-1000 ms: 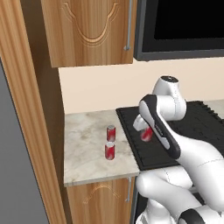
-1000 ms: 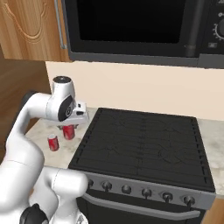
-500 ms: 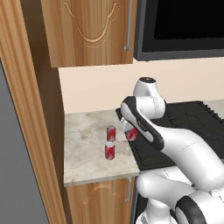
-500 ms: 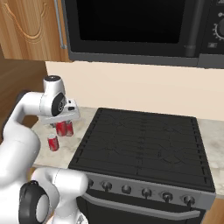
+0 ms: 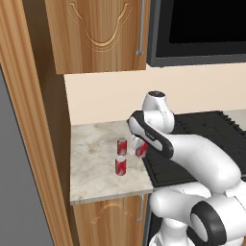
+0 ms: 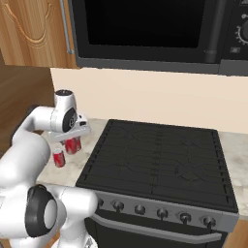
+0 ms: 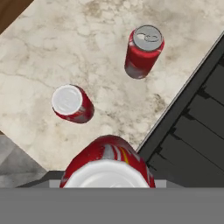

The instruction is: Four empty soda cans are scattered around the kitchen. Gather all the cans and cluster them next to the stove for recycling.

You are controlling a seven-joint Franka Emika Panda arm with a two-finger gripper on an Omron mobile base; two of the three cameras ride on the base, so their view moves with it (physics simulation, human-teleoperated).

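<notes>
My gripper [image 5: 139, 142] is shut on a red soda can [image 5: 141, 150], held upright just above the marble counter [image 5: 93, 144] at the left edge of the black stove [image 5: 202, 130]. In the hand view the held can [image 7: 107, 162] hides the fingers. Two more soda cans stand on the counter just left of it, the far can [image 5: 122, 146] and the near can [image 5: 120, 166]. Looking down from the hand, they are the silver-topped can [image 7: 144, 49] and the white-topped can [image 7: 72, 103]. From the right, the held can [image 6: 73, 144] hangs under the hand beside the stove [image 6: 155, 155].
A tall wooden cabinet panel [image 5: 29, 120] borders the counter on the left. A wall cabinet [image 5: 101, 33] and a black microwave [image 6: 145, 34] hang overhead. The counter's front edge [image 5: 110, 194] lies close in front of the near can. Stove knobs [image 6: 140, 209] line the oven front.
The arm has swung left from over the stove's grates to the counter beside it, carrying the can down close to the two standing cans.
</notes>
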